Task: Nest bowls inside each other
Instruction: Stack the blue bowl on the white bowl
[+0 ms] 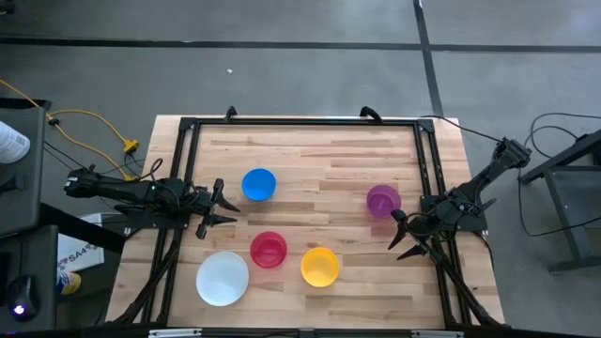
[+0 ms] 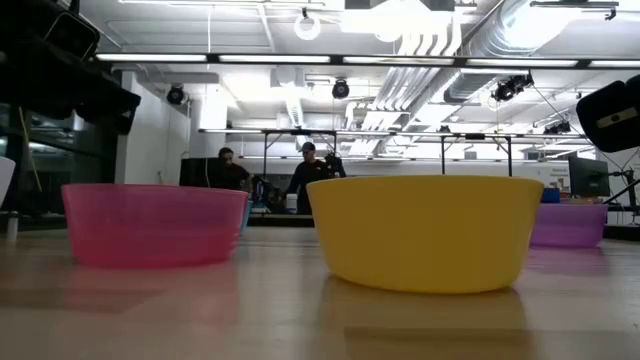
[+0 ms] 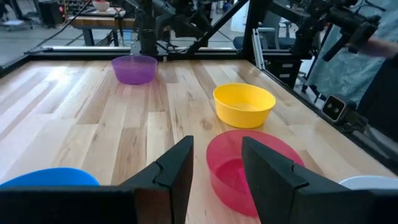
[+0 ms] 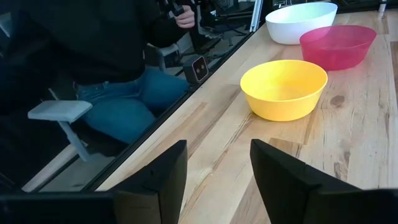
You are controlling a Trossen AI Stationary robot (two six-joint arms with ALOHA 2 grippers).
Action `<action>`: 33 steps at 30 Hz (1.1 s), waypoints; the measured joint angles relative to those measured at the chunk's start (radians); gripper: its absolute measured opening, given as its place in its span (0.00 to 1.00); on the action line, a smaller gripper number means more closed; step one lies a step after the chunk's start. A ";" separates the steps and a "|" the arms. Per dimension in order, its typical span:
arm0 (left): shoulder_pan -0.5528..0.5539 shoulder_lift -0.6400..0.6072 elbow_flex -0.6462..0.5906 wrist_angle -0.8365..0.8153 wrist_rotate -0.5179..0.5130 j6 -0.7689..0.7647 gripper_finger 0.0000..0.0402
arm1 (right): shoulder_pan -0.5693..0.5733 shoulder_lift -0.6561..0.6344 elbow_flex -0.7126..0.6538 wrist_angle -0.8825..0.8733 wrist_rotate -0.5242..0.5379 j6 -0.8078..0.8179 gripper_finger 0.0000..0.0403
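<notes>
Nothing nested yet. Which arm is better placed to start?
Probably left: its open gripper sits beside the blue, red and white bowls. The right gripper, open, is close only to purple.

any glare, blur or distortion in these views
High view: even light, soft shadows under the bowls. Low view: the yellow bowl looms large up close, ceiling lights burn bright, and the people behind are dark and small. Left wrist view: the near pincer fingers look dark but sharp, with the red bowl beyond them.
</notes>
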 joint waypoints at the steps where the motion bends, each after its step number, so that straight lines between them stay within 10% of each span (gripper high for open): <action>1: 0.000 0.000 0.000 0.002 0.000 -0.021 0.34 | 0.000 0.000 0.000 0.000 0.000 0.000 0.42; 21: 0.000 0.012 0.087 0.079 -0.062 -0.134 0.34 | 0.000 0.000 0.000 0.023 0.101 -0.393 0.42; 33: 0.000 0.011 0.091 0.076 -0.205 -0.133 0.34 | 0.000 0.000 0.000 0.252 0.047 0.019 0.42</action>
